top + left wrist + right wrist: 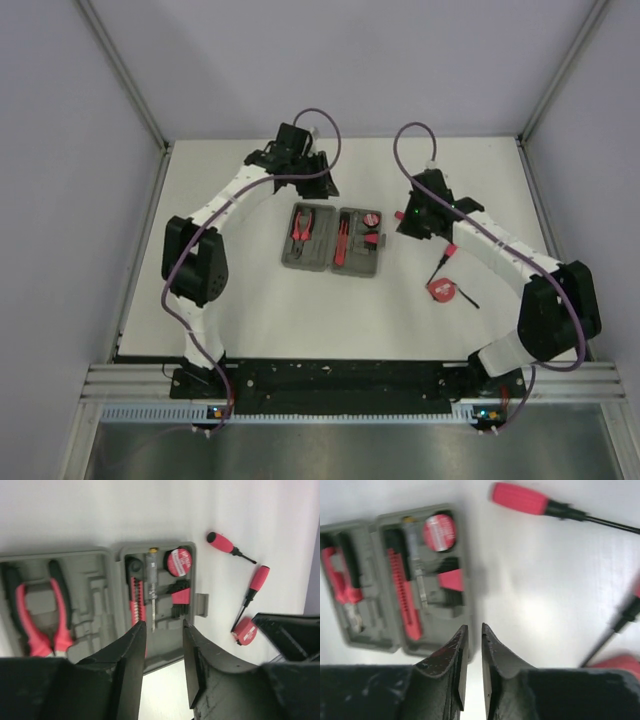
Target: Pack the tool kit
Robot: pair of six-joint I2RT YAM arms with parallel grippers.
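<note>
An open grey tool case (305, 263) lies mid-counter (250, 320), with bare white surface on every side and the raised side walls well away. The left arm reaches over the case's far edge near its middle. In its wrist view the left fingers (140, 635) stand apart with nothing between them, hovering above the right-hand half of the case near its edge. The right arm hangs just off the case's right end. Its right fingers (462, 640) are parted by only a narrow slit, gripping nothing, above bare counter beside the case's corner. Red-and-black pliers (59, 617) fill the left half, while a red knife (136, 597) and a round red disc (179, 562) sit in the right half. Loose on the counter to the right, apart from the case, are two red-handled screwdrivers (227, 546) (254, 587) and a red tape measure (245, 630). The tape measure lies nearest the arms' bases.
</note>
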